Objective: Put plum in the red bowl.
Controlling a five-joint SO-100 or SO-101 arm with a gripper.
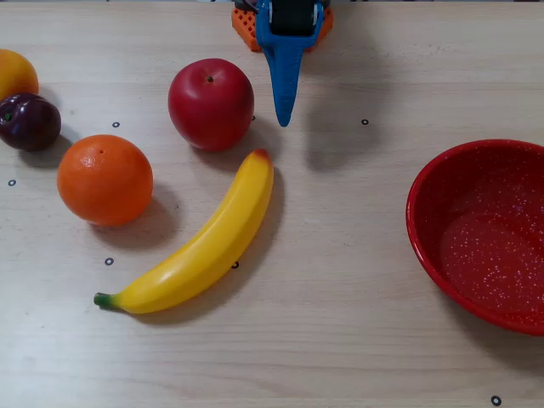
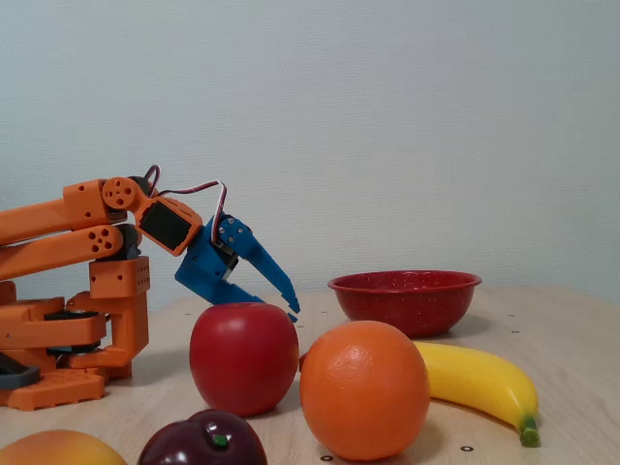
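Observation:
The dark purple plum (image 1: 29, 121) lies at the far left of the table in the overhead view, and at the bottom edge of the fixed view (image 2: 203, 441). The red speckled bowl (image 1: 429, 229) sits at the right edge of the overhead view and behind the fruit in the fixed view (image 2: 405, 300). My blue gripper (image 1: 284, 117) hangs at the top centre, just right of the red apple (image 1: 211, 104), far from both plum and bowl. Its fingers are together and hold nothing; in the fixed view the gripper (image 2: 293, 310) points down toward the table.
An orange (image 1: 104, 179) lies right of and nearer than the plum. A yellow banana (image 1: 200, 244) lies diagonally across the middle. A yellow-orange fruit (image 1: 14, 74) sits at the left edge behind the plum. The orange arm base (image 2: 68, 329) stands at the left in the fixed view.

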